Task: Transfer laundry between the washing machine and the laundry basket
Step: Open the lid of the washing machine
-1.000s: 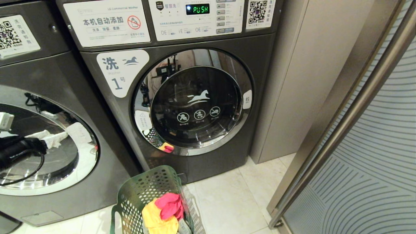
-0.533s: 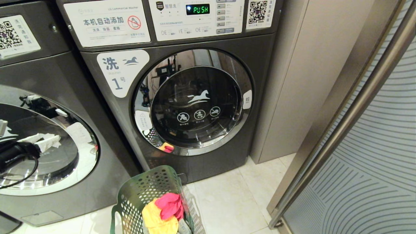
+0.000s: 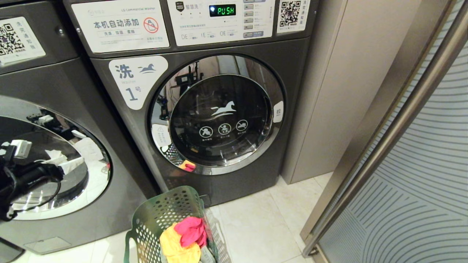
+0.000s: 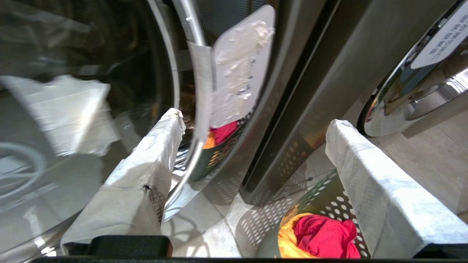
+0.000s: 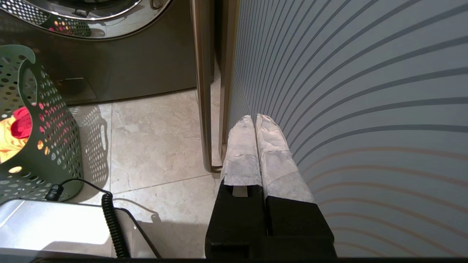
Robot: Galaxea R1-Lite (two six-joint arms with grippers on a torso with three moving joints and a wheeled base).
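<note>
Sitting in the basket (image 3: 157, 215), cut off by the head view's lower edge, the laundry (image 3: 184, 237) shows yellow and pink. Left of the basket, the left gripper (image 4: 252, 120) hangs with fingers apart, empty, at the washer (image 3: 55, 109) door's rim. Right gripper (image 5: 255, 118) is pressed together by the striped door (image 5: 347, 91), away from the basket
</note>
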